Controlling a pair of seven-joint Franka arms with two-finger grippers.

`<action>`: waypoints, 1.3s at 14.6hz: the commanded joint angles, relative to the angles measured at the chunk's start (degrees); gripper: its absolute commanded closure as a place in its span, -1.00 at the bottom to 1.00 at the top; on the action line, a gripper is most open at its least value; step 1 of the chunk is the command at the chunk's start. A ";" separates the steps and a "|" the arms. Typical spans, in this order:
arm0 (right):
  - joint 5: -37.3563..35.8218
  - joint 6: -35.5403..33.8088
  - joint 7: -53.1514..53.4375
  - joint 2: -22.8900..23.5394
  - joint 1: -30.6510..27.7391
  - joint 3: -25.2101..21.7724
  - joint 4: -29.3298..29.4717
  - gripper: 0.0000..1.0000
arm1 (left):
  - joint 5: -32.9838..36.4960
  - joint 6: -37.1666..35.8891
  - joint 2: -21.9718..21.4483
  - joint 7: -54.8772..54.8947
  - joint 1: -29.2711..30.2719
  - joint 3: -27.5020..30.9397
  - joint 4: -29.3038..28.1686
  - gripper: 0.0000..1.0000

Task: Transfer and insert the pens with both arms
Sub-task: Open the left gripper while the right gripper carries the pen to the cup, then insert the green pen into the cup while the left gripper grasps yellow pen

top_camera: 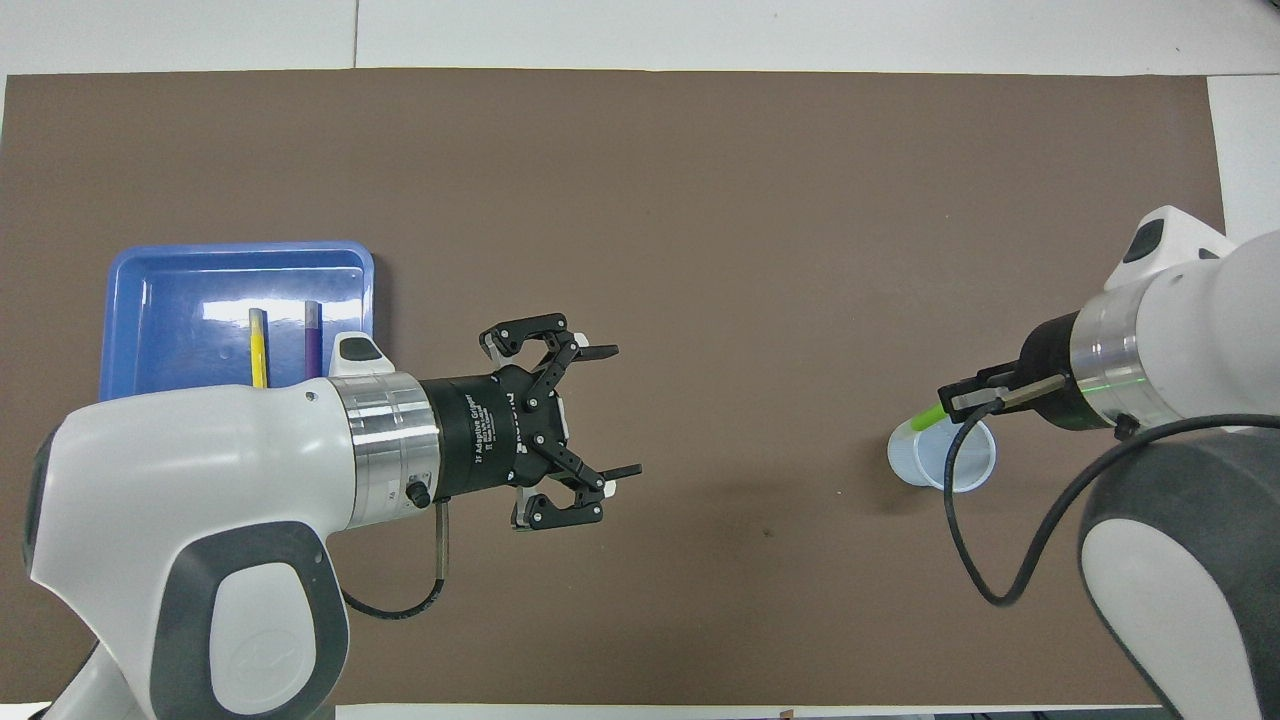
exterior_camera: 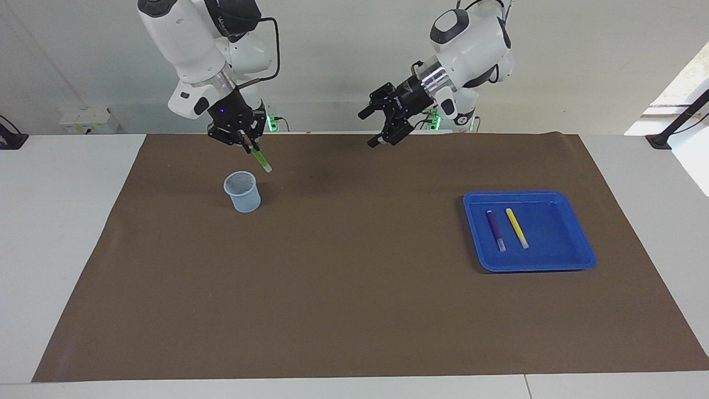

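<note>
My right gripper is shut on the green pen and holds it tilted, whitish end down, high above the pale blue cup and off to its side. In the overhead view the right gripper seems to hold the green pen over the cup. The purple pen and the yellow pen lie side by side in the blue tray; both show in the overhead view, purple and yellow. My left gripper is open and empty, raised over the mat's middle.
A brown mat covers the table. The blue tray stands toward the left arm's end, the cup toward the right arm's end. White table shows around the mat.
</note>
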 commanded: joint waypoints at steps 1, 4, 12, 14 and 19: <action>-6.70 0.58 -3.30 -4.09 -0.03 0.48 -6.38 1.00 | 7.22 -3.96 -0.35 5.84 1.85 -0.15 0.28 -1.00; -9.00 5.49 -6.19 -5.34 -0.72 0.39 -13.26 1.00 | 10.31 -9.51 0.00 17.18 6.84 -0.15 1.69 -1.00; -10.41 17.72 -7.78 -2.71 -2.13 0.48 -22.23 1.00 | 30.15 -21.03 -0.09 52.06 19.50 0.11 1.70 -1.00; -10.41 18.78 -7.78 -1.30 -3.01 0.48 -22.67 0.96 | 34.91 -20.86 1.05 59.71 23.10 0.11 1.78 -1.00; -10.41 22.72 -7.78 -1.12 -3.80 0.48 -26.44 0.72 | 44.23 -18.40 4.56 81.15 29.09 0.11 0.73 -1.00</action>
